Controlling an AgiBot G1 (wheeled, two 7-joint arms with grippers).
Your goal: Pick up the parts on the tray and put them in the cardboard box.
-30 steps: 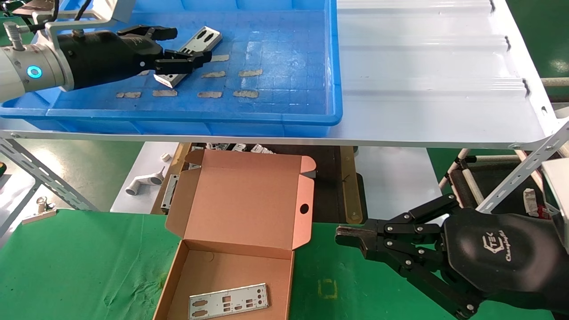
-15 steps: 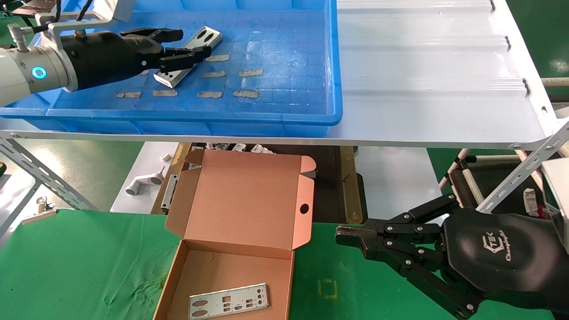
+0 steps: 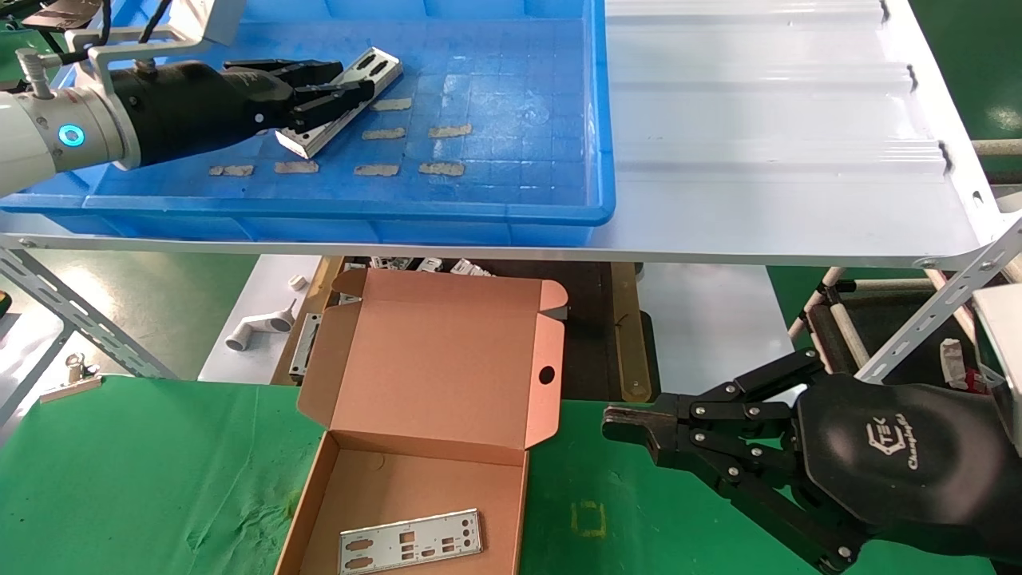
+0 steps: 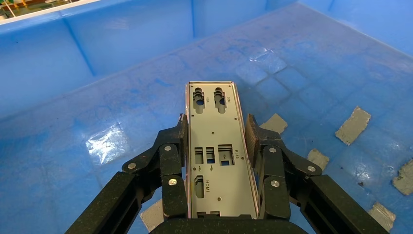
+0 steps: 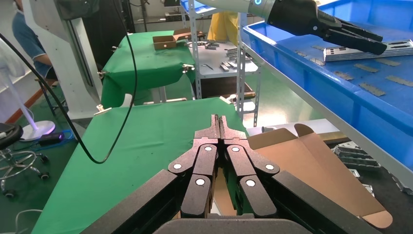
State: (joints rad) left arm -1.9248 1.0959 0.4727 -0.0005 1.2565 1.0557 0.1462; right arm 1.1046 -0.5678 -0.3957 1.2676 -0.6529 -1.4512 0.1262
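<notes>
A silver part (image 3: 377, 67) lies slantwise on the floor of the blue tray (image 3: 399, 214). My left gripper (image 3: 351, 84) is shut on it, its fingers pressed to the two long edges. The left wrist view shows the part (image 4: 210, 97) running between the gripper (image 4: 216, 127) pads, over the tray floor (image 4: 131, 34). The cardboard box (image 3: 431, 375) stands open on the green table below, with another part (image 3: 411, 541) flat inside it. My right gripper (image 3: 619, 423) hangs shut and empty to the right of the box; in its own view the gripper (image 5: 219, 119) points over the green table.
Tan tape strips (image 3: 375, 169) dot the tray floor. The tray rests on a white corrugated shelf (image 3: 758, 120) whose front edge overhangs the box lid. A white pipe fitting (image 3: 259, 323) and metal struts (image 3: 72, 319) lie below the shelf on the left.
The left gripper's fingers have closed from wide apart onto the part's long edges, and the part has shifted slightly toward the tray's back. The right arm has not moved.
</notes>
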